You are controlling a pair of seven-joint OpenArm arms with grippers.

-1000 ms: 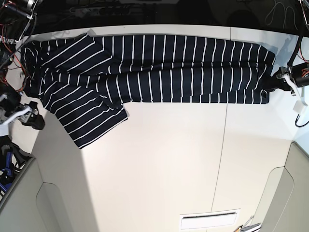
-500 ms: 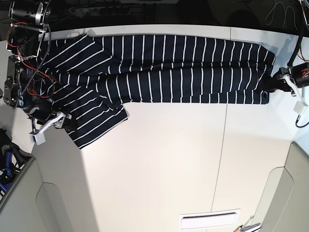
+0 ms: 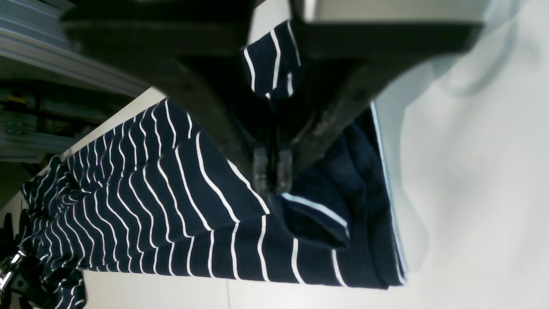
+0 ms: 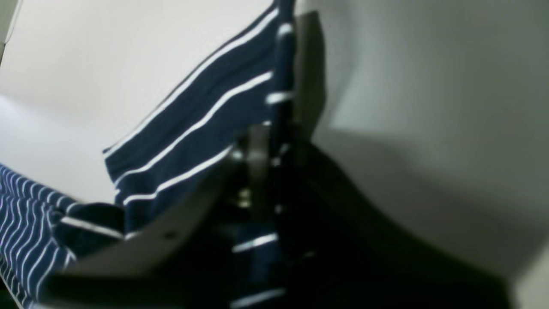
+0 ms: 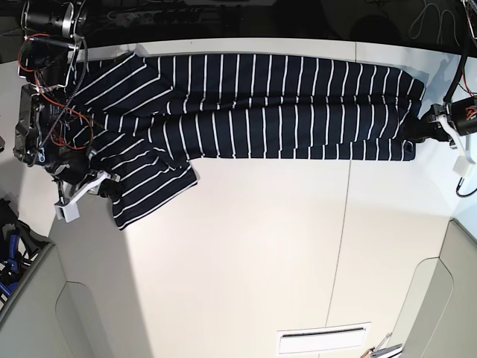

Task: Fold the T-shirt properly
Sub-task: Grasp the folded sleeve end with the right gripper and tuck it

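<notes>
The T-shirt, dark navy with thin white stripes, lies spread lengthwise along the far side of the white table, one sleeve flap pointing toward the near left. At the shirt's right end my left gripper is shut on the hem; the left wrist view shows its fingertips pressed together on the striped cloth. My right gripper sits at the sleeve flap's left corner. The right wrist view, blurred, shows the gripper closing with the striped sleeve edge between the fingers.
Red and black cables hang on the right arm over the shirt's left end. Grey panels stand at the near left and at the near right. A white slotted plate lies at the near edge. A seam crosses the table.
My right arm came in from the table's left edge onto the sleeve flap and its fingers are closing on the cloth. The left gripper and the shirt's right end stayed put.
</notes>
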